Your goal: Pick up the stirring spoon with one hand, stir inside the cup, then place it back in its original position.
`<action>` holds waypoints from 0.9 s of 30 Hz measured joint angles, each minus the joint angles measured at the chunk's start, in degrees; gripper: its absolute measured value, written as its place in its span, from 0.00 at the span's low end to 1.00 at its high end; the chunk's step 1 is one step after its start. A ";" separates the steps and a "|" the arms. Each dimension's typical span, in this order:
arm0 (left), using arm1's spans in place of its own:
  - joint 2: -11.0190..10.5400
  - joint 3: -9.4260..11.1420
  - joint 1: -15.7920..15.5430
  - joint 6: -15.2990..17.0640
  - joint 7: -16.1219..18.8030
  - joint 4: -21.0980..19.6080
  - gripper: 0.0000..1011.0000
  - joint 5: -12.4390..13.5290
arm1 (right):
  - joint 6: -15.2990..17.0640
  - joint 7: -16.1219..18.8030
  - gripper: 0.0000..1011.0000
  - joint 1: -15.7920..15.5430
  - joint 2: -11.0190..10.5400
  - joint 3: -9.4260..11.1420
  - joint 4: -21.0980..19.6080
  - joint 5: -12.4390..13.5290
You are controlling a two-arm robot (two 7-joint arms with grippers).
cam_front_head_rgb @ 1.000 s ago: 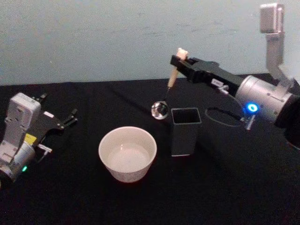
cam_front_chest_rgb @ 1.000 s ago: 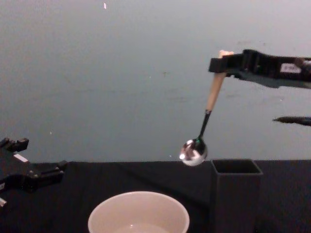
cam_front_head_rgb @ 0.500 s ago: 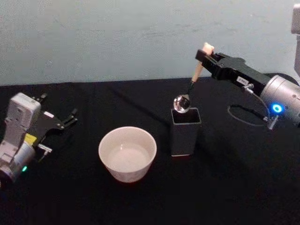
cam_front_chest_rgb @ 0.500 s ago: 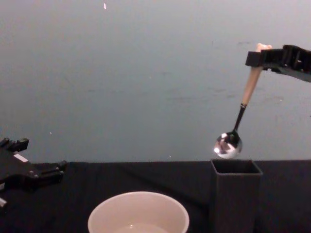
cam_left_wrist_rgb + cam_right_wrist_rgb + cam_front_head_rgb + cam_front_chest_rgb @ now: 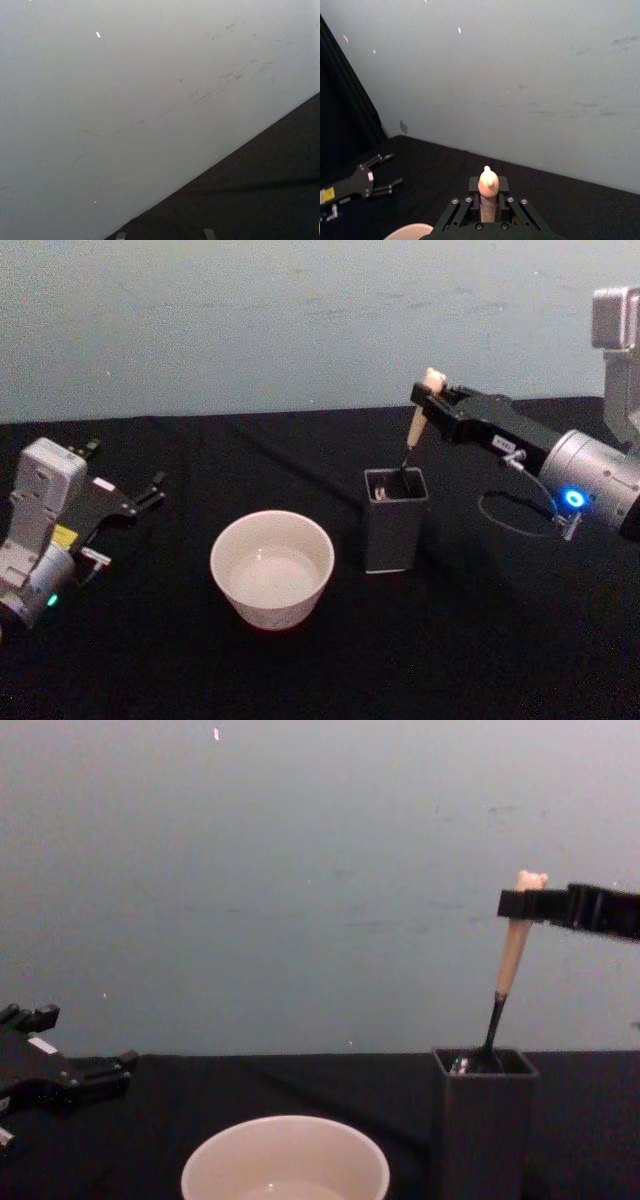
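In the dark square holder (image 5: pixel 396 520), right of centre on the black worktop (image 5: pixel 500 640), stands the spoon (image 5: pixel 417 430). Its metal bowl is down inside the opening, while the stem and cream handle rise out, leaning slightly right. The right end effector (image 5: pixel 432 400) reaches in from the right and is clamped on the top of the handle, just under the small bear head, which pokes up between its fingers in the right wrist view. The spoon's weight looks to be carried by the grip, though I cannot tell whether the bowl touches the holder's floor.

The cup (image 5: pixel 272 565) sits just left of the holder and a little nearer, apart from it, with nothing in or over it. At the far left the left end effector (image 5: pixel 140 495) is held still above the worktop, fingers spread and holding nothing.

The pictures do not show whether stirring is done. At the least, letting go and pulling the arm clear are left.
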State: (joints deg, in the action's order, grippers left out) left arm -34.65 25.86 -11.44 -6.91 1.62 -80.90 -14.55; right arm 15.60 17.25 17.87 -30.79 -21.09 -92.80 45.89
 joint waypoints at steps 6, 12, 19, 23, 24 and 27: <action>0.00 0.00 0.00 0.00 0.00 0.00 0.99 0.00 | -0.33 0.06 0.21 -0.17 -0.40 -1.56 0.83 -1.13; 0.00 0.00 0.00 0.00 0.00 0.00 0.99 0.00 | -0.23 0.42 0.21 -0.79 -0.70 -2.61 1.24 -1.84; 0.00 0.00 0.00 0.00 0.00 0.00 0.99 0.00 | -0.26 0.16 0.21 -1.14 -0.32 -3.37 2.20 -3.03; 0.00 0.00 0.00 0.00 0.00 0.00 0.99 0.00 | -0.14 -0.04 0.21 -1.21 0.07 -3.64 2.88 -3.65; 0.00 0.00 0.00 0.00 0.00 0.00 0.99 0.00 | -0.04 -0.09 0.21 -1.24 0.22 -3.74 3.18 -3.89; 0.00 0.00 0.00 0.00 0.00 0.00 0.99 0.00 | 0.16 -0.23 0.21 -1.34 0.48 -3.86 3.61 -4.35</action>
State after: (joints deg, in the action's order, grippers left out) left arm -34.64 25.86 -11.44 -6.91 1.62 -80.90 -14.55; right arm 15.76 17.02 16.53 -30.31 -24.95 -89.18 41.54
